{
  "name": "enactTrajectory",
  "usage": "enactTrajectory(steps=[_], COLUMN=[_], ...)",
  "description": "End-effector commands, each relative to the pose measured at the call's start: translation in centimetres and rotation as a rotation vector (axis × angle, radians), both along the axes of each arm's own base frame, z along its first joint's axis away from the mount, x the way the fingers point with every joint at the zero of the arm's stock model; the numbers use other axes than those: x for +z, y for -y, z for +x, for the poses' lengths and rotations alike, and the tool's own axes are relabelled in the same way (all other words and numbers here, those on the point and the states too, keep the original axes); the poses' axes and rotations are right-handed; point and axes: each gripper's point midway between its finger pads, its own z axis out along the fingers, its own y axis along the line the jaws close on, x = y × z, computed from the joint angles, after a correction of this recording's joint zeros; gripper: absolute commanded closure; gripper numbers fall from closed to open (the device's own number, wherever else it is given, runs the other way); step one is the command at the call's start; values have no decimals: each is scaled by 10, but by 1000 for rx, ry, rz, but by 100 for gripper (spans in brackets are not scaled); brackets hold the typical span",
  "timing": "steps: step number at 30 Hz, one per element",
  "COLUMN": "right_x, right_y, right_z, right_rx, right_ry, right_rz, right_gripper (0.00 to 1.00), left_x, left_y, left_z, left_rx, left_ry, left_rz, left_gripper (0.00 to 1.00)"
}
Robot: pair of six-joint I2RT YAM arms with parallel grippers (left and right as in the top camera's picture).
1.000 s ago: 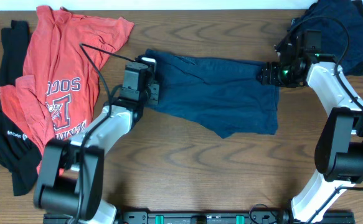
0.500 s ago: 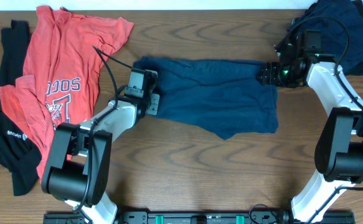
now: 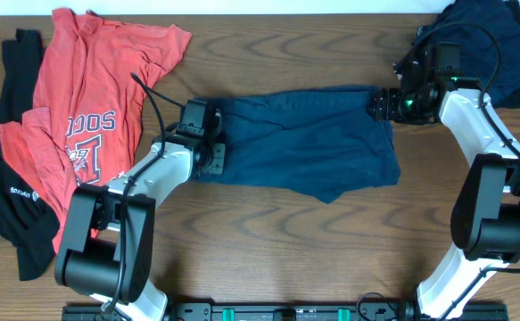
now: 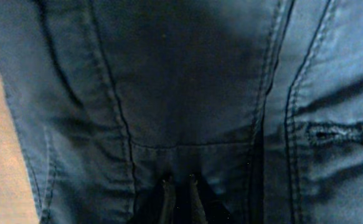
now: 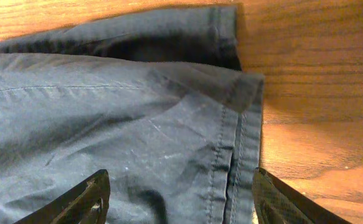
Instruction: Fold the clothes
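Dark garment pile (image 3: 487, 36) top-rt — cut off by frame edge. Left gripper (image 4: 180, 186) tips — buried in shorts (image 4: 187, 93) fabric, pic blurry.

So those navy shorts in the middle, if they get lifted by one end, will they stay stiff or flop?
Probably floppy: the navy shorts lie flat, softly wrinkled, one hem corner folded over, so they would likely sag from a pinch. The cloth looks thin, so likely light. Pushed, they may bunch rather than slide on the table.
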Motion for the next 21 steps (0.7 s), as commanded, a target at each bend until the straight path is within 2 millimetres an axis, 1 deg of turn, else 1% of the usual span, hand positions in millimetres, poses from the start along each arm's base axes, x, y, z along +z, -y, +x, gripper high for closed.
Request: enactTrajectory(steps=[1, 4, 5, 6, 8, 9, 10, 12, 14, 18, 21], right_x=[4, 5, 6, 7, 9, 11, 12, 13, 12, 0, -11], right_y=[-3, -6, -6, -9, -12, -14, -16, -20, -23, -26, -27], right_z=[0, 0, 0, 1, 4, 5, 6, 9, 11, 10, 5], right_rx=[6, 28, 29, 35, 43, 48, 53, 64, 73, 77, 96], right_ry=[7, 16, 19, 25, 38, 45, 53, 68, 74, 48, 16], right_rz=[10, 23, 29, 41, 60, 72, 83, 105, 125, 143, 148], right_gripper=[29, 32, 35, 44, 85, 95, 99, 99, 99, 99, 99], left_x=[-18, -4, 3, 10, 27, 35, 43, 56, 62, 63, 62], left_y=[2, 1, 1, 0, -3, -7, -10, -15, -20, -29, -29], left_z=[-39, -41, -40, -38, -32, -28, -25, -19, -16, -15, -16], left_rx=[12, 18, 19, 21, 43, 66, 81, 98, 112, 140, 149], left_ry=[-144, -129, -113, -93, -37, -8, 21, 67, 90, 94, 83], left_rz=[-36, -41, -43, -44, -52, -52, -54, -66, -67, -65, -73], left_gripper=[90, 91, 92, 92, 92, 92, 92, 92, 92, 92, 91])
